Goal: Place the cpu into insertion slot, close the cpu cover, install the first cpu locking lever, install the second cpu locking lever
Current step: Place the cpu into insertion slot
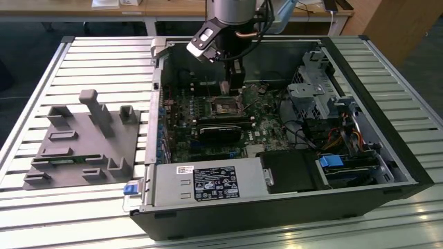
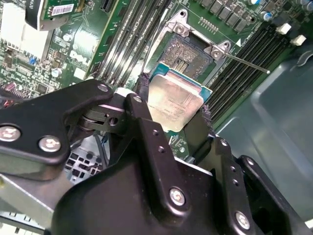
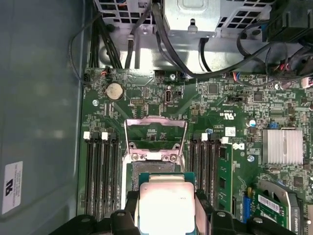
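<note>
Left of everything in the exterior view, a grey fixture plate lies on the slatted table. Beside it, to the exterior view's right, stands the open computer case, where the gripper reaches down over the green circuit board. In both wrist views the gripper is closed part-way on the cpu — one finger on each of two opposite edges, silver top showing. The chip hangs over the insertion slot, not seated in it. Past the slot the cpu cover stands swung open.
</note>
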Motion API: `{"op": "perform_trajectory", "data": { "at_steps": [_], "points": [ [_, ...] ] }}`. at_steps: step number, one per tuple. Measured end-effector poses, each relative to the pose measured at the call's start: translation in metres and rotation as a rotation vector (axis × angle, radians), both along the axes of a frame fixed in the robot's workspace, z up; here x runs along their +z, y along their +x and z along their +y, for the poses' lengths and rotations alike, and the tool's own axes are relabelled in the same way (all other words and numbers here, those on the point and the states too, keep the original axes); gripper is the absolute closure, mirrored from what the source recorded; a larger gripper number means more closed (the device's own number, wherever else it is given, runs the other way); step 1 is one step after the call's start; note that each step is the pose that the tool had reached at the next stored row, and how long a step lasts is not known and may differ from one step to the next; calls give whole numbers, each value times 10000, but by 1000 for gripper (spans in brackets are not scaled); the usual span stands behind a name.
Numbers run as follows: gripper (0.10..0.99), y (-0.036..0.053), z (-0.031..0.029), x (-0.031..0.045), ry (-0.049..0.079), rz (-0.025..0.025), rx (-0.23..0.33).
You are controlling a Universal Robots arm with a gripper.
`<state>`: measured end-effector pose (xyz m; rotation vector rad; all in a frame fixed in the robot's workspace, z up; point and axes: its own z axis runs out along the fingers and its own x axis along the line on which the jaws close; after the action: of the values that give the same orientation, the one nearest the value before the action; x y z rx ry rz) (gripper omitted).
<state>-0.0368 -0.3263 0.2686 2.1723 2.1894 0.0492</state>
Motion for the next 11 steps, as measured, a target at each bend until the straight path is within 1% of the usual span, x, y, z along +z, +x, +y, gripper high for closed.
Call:
{"op": "perform_trajectory", "data": {
  "at_steps": [4,11],
  "points": [
    [549,-2,0,-51,1,0,-12],
    [549,-2,0,-95,1,0,-15]
  ]
}}
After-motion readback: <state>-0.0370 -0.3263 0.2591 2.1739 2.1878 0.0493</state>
